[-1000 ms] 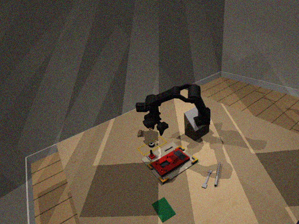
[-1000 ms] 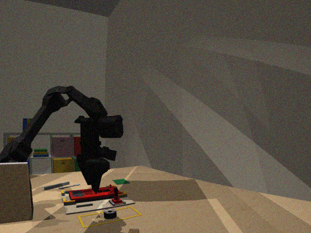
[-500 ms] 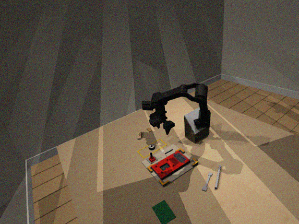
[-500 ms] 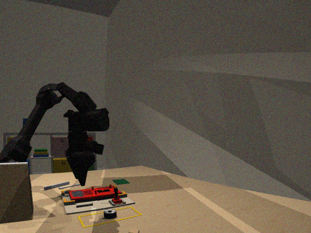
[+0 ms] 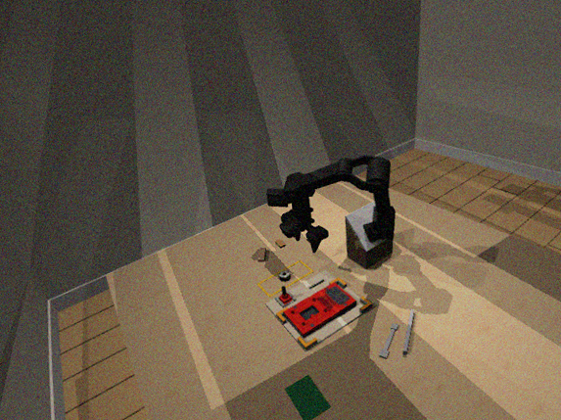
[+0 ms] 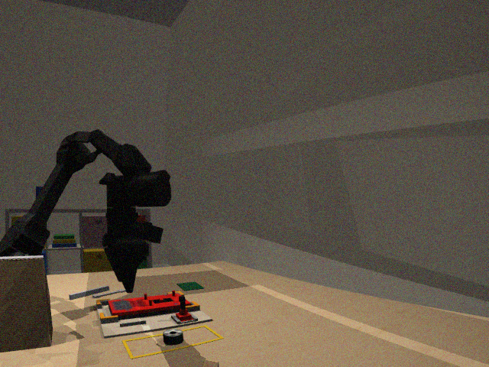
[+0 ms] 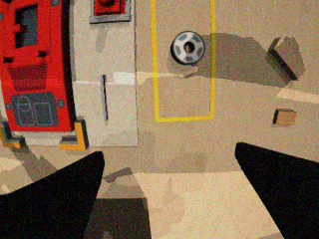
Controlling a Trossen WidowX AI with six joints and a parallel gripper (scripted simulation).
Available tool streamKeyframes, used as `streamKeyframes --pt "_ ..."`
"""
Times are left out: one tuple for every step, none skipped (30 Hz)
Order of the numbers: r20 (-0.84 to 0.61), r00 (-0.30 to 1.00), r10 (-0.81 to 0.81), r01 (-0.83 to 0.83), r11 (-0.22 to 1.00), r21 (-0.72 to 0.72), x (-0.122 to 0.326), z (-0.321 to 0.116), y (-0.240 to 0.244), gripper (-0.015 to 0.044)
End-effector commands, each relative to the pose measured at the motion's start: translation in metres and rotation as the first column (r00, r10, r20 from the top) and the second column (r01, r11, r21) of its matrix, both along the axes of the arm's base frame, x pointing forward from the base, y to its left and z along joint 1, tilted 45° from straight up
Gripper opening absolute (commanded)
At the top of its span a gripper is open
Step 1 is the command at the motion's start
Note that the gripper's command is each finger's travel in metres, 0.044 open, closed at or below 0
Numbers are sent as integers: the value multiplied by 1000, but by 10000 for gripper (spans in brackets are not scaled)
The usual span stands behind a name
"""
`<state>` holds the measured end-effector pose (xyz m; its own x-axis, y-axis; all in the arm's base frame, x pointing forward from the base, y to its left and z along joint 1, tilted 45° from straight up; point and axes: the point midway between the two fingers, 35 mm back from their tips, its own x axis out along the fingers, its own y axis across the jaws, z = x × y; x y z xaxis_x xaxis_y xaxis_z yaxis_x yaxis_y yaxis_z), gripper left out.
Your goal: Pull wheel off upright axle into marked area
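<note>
Top view: The black six-joint arm extends from a block-shaped pedestal on the tan bench. Its black fingers are positioned above the bench, apart from the grey-and-black wheel. The wheel lies inside the yellow rectangular outline. Two slender grey tools lie to the right of the red panel.

Exterior view: The wheel rests flat on the bench, its hole facing upward. The upright black axle stands bare on its red base, near the outline. The fingers point downward, clear of the wheel and the red panel.

Wrist view: The fingers are wide open with nothing between them. The wheel is located within the outline, nearer its right-hand line in this view. A small tan wooden block lies outside the outline.
</note>
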<state>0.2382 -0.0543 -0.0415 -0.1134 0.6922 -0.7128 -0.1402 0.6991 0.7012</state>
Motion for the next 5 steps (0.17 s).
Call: streamKeyframes --pt "0 1000 6 -6 1000 -2 -1 0 0 440" --pt "0 1000 6 -6 1000 -2 -1 0 0 440" --pt "0 1000 6 -6 1000 -2 -1 0 0 440" --pt "0 1000 6 -6 1000 -2 -1 0 0 440" --pt "0 1000 6 -6 1000 -2 -1 0 0 440"
